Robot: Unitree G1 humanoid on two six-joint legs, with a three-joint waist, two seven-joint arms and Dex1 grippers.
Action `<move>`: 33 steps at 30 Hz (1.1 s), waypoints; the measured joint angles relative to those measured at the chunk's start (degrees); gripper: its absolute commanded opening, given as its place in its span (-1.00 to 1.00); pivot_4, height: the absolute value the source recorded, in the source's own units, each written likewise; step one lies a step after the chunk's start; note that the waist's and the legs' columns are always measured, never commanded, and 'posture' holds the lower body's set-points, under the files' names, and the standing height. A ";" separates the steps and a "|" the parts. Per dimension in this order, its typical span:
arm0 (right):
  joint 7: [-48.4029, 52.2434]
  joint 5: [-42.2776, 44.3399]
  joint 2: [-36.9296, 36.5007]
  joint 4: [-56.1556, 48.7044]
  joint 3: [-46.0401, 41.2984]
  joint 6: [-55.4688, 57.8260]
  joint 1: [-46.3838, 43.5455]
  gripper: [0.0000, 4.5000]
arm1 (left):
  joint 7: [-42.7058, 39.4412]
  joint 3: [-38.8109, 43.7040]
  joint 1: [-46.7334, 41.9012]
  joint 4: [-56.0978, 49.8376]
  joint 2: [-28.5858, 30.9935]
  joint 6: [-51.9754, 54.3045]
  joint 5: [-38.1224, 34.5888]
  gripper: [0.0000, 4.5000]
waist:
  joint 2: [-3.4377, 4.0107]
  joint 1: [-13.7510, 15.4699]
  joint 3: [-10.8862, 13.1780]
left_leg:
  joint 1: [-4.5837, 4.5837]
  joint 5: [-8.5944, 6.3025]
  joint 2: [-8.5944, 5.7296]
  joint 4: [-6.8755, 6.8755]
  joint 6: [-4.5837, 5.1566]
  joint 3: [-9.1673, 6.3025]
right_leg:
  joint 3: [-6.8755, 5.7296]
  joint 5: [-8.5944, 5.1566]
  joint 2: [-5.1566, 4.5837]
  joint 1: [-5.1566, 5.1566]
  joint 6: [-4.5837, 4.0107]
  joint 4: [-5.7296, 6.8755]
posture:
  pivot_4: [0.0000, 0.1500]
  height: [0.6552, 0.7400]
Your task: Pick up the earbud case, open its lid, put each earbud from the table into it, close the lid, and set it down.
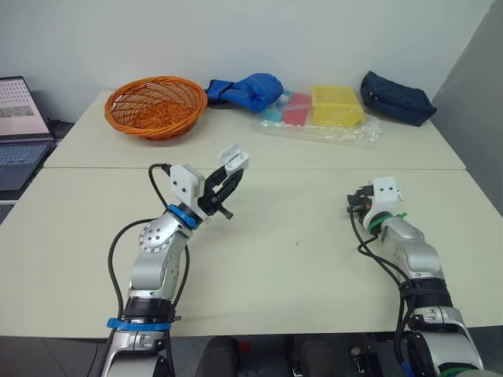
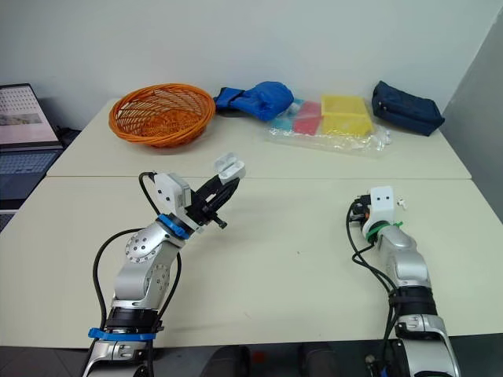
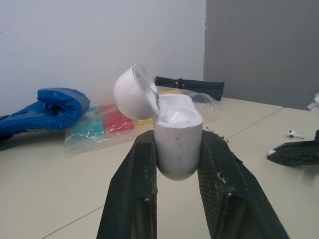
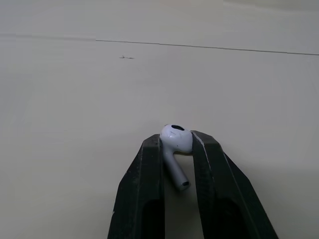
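Observation:
My left gripper (image 1: 233, 182) is raised above the table's left middle and is shut on the white earbud case (image 1: 233, 160). The case (image 3: 177, 144) stands upright between the fingers, and its lid (image 3: 132, 92) is swung open. One white earbud (image 4: 175, 142) is pinched in my right gripper (image 4: 177, 140), which hovers low over the table at the right (image 1: 351, 206). A second earbud (image 2: 402, 203) lies on the table just beyond the right wrist, and it is also visible in the left wrist view (image 3: 295, 134). The two grippers are well apart.
An orange wicker basket (image 1: 155, 104) stands at the back left. A blue glove (image 1: 247, 90), a plastic bag of coloured packs (image 1: 322, 114) and a dark blue pouch (image 1: 397, 96) line the far edge. A laptop (image 1: 20, 129) sits off the table's left.

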 measured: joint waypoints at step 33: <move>56.27 -11.81 -53.56 -0.02 13.95 -15.04 15.50 -0.81 | -3.50 -1.15 10.17 -2.93 -1.20 -4.33 -2.24 -0.67 | 0.29 0.13 0.15 | 0.25 -0.04 -0.18 0.12 -0.03 0.06 | -0.03 -0.13 -0.27 0.25 0.08 -0.11 | 1.00 1.00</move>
